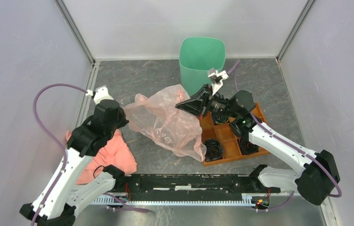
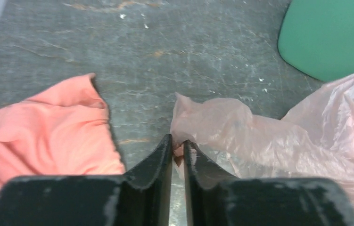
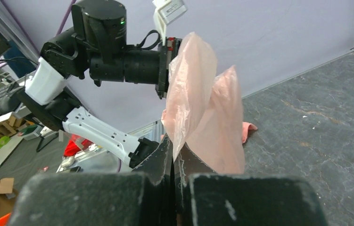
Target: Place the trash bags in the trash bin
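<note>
The trash bag [image 1: 165, 122] is not in the trash bin [image 1: 202, 61] yet. It hangs crumpled in the air just in front of the bin and to its left, with its far edge close to the bin's wall; I cannot tell whether they touch.

Both tools are clenched on it. The left tool [image 2: 178, 143] pinches a thin corner of film at the end of the bag farthest from the bin. The right tool [image 3: 172, 150] grips a fold at the end nearest the bin, and film stands up out of its jaws.

Holding two opposite ends probably serves to spread the limp film and find its mouth, since the bag is wider than the bin and would not go in as a loose heap.

The bag's long axis runs slantwise, from the left tool's corner toward the orange tray [image 1: 231, 141] on the bin's near-right side, where a lobe sags above the tray's edge. The salmon cloth [image 1: 106, 155] lies beyond the left tool, well apart from the bin.
</note>
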Action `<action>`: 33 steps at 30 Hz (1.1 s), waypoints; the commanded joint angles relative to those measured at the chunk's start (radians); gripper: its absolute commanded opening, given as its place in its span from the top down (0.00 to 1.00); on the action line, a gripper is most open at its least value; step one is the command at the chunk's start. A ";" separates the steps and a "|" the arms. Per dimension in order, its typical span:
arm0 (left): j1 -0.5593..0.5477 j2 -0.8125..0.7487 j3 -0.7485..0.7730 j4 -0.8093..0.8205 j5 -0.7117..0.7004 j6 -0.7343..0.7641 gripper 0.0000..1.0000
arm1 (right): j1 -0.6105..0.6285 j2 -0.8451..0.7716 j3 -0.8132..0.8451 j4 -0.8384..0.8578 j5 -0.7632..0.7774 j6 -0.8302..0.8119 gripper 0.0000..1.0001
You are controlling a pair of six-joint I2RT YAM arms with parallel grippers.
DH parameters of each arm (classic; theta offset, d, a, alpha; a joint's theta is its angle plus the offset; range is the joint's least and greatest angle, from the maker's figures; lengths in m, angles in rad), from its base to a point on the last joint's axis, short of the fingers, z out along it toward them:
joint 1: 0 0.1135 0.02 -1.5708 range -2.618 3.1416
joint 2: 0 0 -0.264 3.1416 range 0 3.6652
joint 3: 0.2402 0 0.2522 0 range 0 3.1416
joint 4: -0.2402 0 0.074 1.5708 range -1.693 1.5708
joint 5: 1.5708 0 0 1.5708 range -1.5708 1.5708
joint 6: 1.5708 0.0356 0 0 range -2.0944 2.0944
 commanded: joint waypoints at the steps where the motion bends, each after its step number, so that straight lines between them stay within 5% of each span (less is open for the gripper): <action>1: 0.004 -0.091 -0.001 -0.109 -0.140 -0.036 0.84 | -0.057 -0.014 -0.014 0.120 -0.125 0.104 1.00; 7: 0.003 -0.154 0.027 -0.203 -0.177 -0.047 0.87 | -0.121 0.010 -0.035 0.282 -0.287 0.220 1.00; 10: 0.003 -0.162 0.061 -0.128 -0.013 0.056 0.88 | -0.118 0.033 -0.027 0.238 -0.386 0.149 0.99; 13: 0.004 -0.171 0.077 0.037 0.398 0.154 0.93 | -0.049 0.056 0.050 -0.138 -0.389 -0.162 0.99; 15: 0.003 -0.166 0.091 0.109 0.504 0.155 0.93 | 0.021 0.091 0.119 -0.328 -0.416 -0.334 0.99; 22: 0.004 0.045 0.117 -0.076 0.009 0.004 0.98 | 0.118 0.010 0.116 -0.138 -0.618 -0.275 1.00; 24: 0.003 0.135 0.077 -0.114 -0.031 -0.018 0.98 | 0.118 -0.019 0.135 -0.119 -0.653 -0.260 1.00; 29: 0.003 0.144 -0.043 -0.083 -0.020 -0.023 0.98 | 0.055 -0.068 0.252 -0.388 -0.599 -0.475 1.00; 33: 0.005 0.090 -0.073 -0.108 -0.002 -0.023 0.98 | -0.030 -0.086 0.191 -0.115 -0.584 -0.256 1.00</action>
